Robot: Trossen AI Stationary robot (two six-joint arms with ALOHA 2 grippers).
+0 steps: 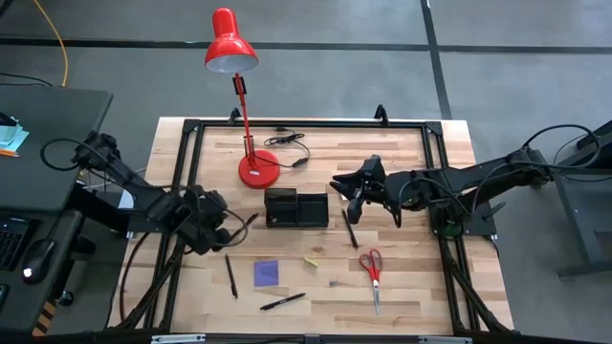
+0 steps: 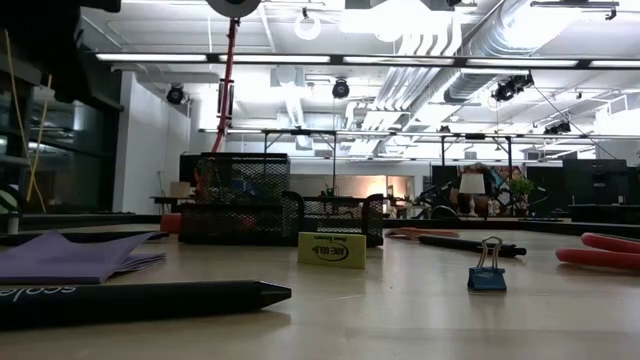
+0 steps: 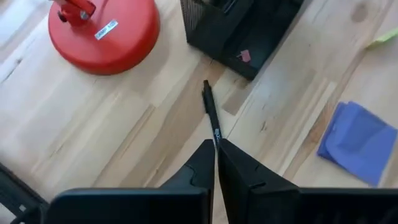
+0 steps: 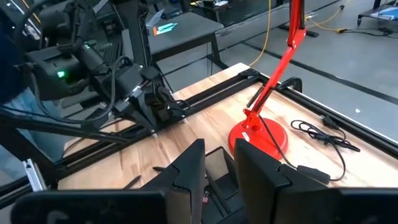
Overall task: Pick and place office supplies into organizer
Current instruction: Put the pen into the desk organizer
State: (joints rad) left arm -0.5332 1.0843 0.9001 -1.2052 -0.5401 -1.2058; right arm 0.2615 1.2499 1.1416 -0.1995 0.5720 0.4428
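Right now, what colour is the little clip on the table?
Blue, with silver wire handles: the clip shows best in the low view.
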